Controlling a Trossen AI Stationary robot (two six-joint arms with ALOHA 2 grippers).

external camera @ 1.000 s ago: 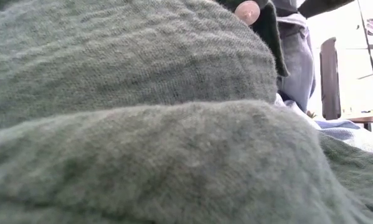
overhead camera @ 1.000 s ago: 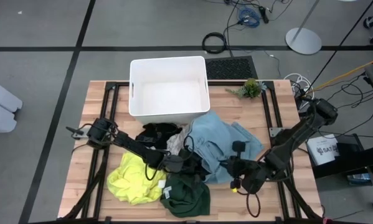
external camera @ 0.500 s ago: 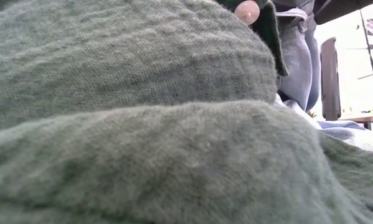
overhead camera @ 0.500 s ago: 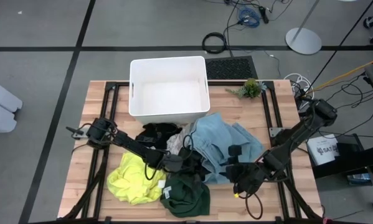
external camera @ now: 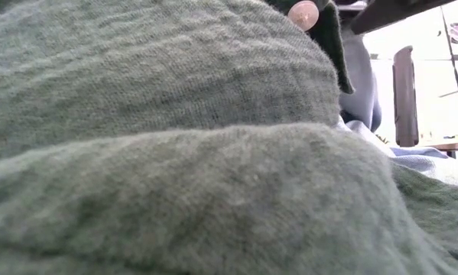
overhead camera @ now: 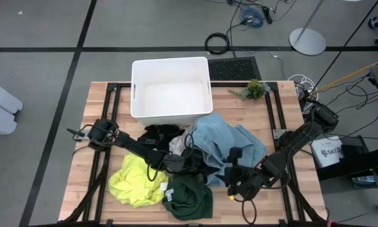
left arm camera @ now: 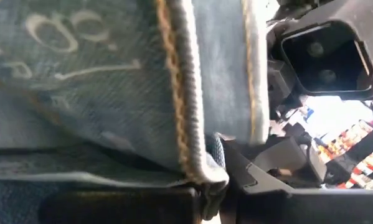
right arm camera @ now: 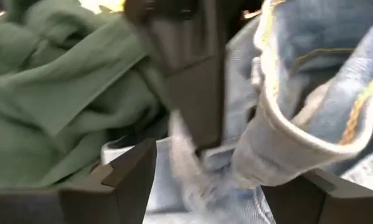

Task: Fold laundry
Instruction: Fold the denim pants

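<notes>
The laundry lies heaped in the table's middle. A light blue denim garment [overhead camera: 223, 142] is at centre right, with a black one [overhead camera: 158, 133] and a white patterned one [overhead camera: 178, 145] beside it. A yellow one [overhead camera: 133, 180] and a dark green one [overhead camera: 190, 197] lie nearer; the green fills the low view [external camera: 175, 153]. My left gripper [overhead camera: 190, 162] reaches in from the left and is shut on the denim. My right gripper [right arm camera: 214, 180] stands open at the denim's near edge [overhead camera: 230, 169], facing the left gripper, with a denim fold between its fingers. My left gripper pinches a stitched hem [left arm camera: 198, 168] of the light blue denim between its two fingers, coming in level from the table's left. The cloth rises from the fingers; the rest of the garment lies on the pile. Whether my right gripper's open fingers touch the denim fold [right arm camera: 279, 137], I cannot tell.
A white bin [overhead camera: 133, 82] stands at the table's far middle, right behind the pile. A small green plant [overhead camera: 255, 89] sits at the far right. Bare wood [overhead camera: 283, 101] shows right of the pile and along the near edge.
My right gripper has opened, let go of the light blue denim, and crept a little toward the near left. In the low view the hanging blue cloth has narrowed and dropped back. My left gripper has kept its hold.
</notes>
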